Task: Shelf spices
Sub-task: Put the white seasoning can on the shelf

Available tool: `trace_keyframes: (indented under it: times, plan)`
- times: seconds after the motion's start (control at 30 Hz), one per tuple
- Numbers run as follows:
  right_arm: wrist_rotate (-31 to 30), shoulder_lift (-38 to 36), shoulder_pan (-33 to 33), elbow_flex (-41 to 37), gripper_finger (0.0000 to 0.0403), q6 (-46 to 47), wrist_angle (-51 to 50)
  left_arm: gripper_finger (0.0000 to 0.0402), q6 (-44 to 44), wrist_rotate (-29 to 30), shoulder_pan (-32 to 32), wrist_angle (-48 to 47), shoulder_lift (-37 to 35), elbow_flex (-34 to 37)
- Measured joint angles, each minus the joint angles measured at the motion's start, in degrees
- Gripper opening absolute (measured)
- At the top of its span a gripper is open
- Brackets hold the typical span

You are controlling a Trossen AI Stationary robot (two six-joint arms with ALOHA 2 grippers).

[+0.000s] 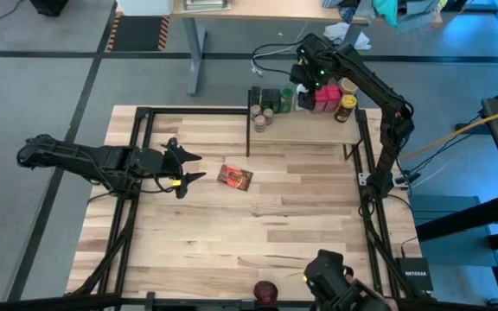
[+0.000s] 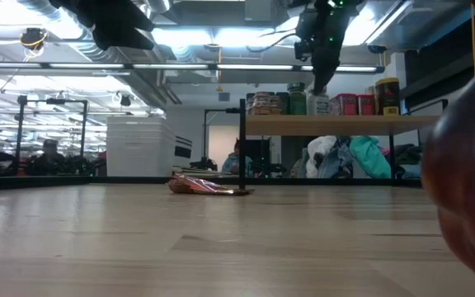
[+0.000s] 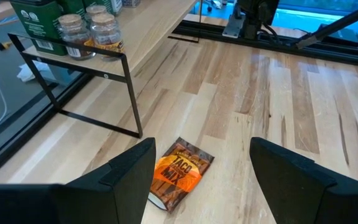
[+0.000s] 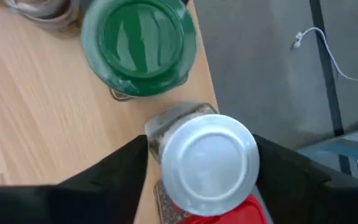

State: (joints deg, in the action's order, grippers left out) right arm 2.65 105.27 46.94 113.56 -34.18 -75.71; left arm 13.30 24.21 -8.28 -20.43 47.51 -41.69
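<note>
Grey carpet floor (image 1: 50,86), crossed by dark seam lines, surrounds the big pale plank tabletop (image 1: 232,233). A wooden desk (image 1: 258,7) on a grey metal leg (image 1: 197,52) stands on it. In the low view, ceiling light strips (image 2: 221,37) glow over ducts, with a stack of white crates (image 2: 138,148) and heaped cloth (image 2: 349,157) behind.

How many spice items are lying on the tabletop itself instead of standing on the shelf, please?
1: the orange taco mix packet lies flat on the tabletop, in front of the shelf. A dark red round object at the near edge can't be identified.
</note>
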Motion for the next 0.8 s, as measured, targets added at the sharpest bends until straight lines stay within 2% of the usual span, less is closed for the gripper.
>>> trace_keyframes:
  times: [0.1,0.2,0.43,0.67,0.8]
  plan:
    - [1.0,-0.12,-0.03,0.1,0.0231,-0.76,-0.46,0.0255,0.0,-0.02,-0.01,0.02,0.0,0.0]
    - [1.01,-0.14,-0.11,0.12,0.0213,-0.82,0.01,0.0255,-0.14,-0.01,0.0,0.02,0.02,0.0]
    - [0.96,-0.1,-0.09,0.11,0.0232,1.09,-0.17,0.0255,0.05,-0.02,-0.01,0.02,0.0,0.0]
    - [1.06,-0.06,-0.02,0.09,0.0217,4.65,-0.16,0.0255,0.24,-0.04,-0.01,0.02,0.0,0.01]
    - [2.13,-0.02,-0.02,0.06,0.0228,6.06,-0.13,0.0255,0.24,-0.06,-0.01,0.02,0.0,0.0]
